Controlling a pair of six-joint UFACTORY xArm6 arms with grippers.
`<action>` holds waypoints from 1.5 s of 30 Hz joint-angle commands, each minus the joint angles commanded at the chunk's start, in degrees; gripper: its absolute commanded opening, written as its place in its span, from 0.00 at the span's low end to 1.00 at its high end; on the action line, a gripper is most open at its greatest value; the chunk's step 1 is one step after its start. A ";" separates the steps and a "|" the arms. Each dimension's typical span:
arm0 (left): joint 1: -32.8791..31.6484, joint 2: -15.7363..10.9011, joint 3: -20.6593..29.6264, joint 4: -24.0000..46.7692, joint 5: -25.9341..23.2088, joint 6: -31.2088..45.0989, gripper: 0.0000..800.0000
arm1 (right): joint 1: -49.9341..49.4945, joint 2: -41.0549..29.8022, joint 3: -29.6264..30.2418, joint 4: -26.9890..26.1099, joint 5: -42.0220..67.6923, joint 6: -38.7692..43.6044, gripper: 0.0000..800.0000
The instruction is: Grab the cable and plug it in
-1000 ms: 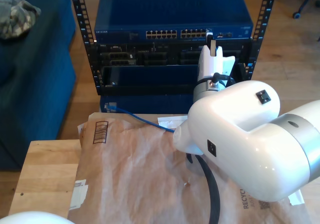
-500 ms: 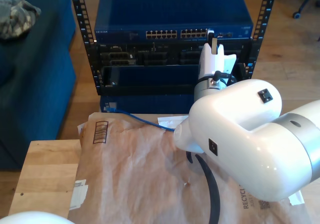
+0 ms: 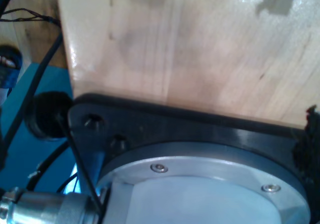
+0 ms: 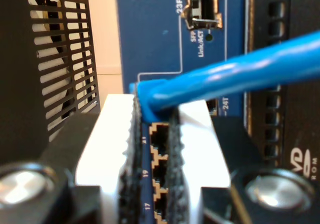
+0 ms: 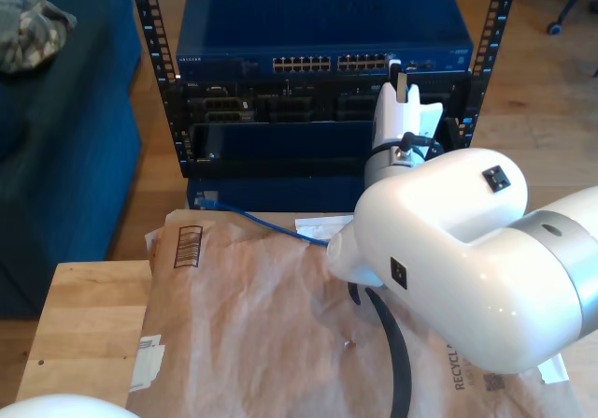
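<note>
The second gripper [image 4: 152, 149] is clamped on the blue cable [image 4: 220, 78], pinching it just behind its end, right in front of the row of ports [image 4: 159, 159] on the blue switch [image 4: 150, 28]. In the exterior view the same gripper [image 5: 400, 86] sits at the switch [image 5: 322, 25] face near the right end of its port row, and the cable [image 5: 266, 224] trails back over the far edge of the brown paper [image 5: 262, 324] on the wooden table [image 5: 84, 324], its other plug [image 5: 207, 196] plugged into the lowest blue unit in the rack at that view's left.

The first wrist view looks at a wooden surface [image 3: 175, 43] and a black mounting plate [image 3: 200, 129]; the first gripper is parted.

The cable looks light and limp, so it will likely sag and bend rather than push. The plug is small, stiff plastic with a fragile latch; holding close behind it seems the right grip, keeping it square to the port.
</note>
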State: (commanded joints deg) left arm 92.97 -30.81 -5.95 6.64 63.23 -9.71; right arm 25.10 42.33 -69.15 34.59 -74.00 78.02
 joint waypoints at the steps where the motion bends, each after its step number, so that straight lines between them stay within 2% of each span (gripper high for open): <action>1: 0.00 0.00 0.00 0.00 0.00 0.00 1.00 | 0.00 -0.09 0.00 0.00 0.00 0.00 0.00; 21: 0.00 0.00 0.00 0.00 0.00 0.00 1.00 | 0.44 -0.18 -0.09 0.00 0.97 -0.09 0.00; 34: 0.00 0.00 0.00 0.00 0.00 0.00 1.00 | 0.44 0.79 -2.37 -0.09 2.37 -0.09 0.00; 35: 0.00 0.00 0.00 0.00 0.00 0.00 1.00 | 0.44 0.70 -2.37 -0.09 2.37 -0.18 0.06; 36: 0.00 0.00 0.00 0.00 0.00 0.00 1.00 | 0.44 0.62 -2.11 -0.18 2.37 -0.18 0.17; 37: 0.00 0.00 0.00 0.00 0.00 0.00 1.00 | 0.35 0.53 -1.85 -0.18 2.37 -0.18 0.24; 39: 0.00 0.00 0.00 0.00 0.00 0.00 1.00 | 0.53 0.26 -1.49 -0.44 2.37 -0.26 0.33; 42: 0.00 0.00 0.00 0.00 0.00 0.00 1.00 | 1.14 -1.58 1.58 -0.35 2.37 -0.26 0.35; 45: 0.00 0.00 0.00 0.00 0.00 0.00 1.00 | 1.41 -5.80 8.00 -0.35 2.46 -0.26 0.39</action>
State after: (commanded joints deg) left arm 92.97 -30.81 -5.95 6.64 63.23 -9.71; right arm 26.51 36.53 -61.15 34.24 -71.54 77.76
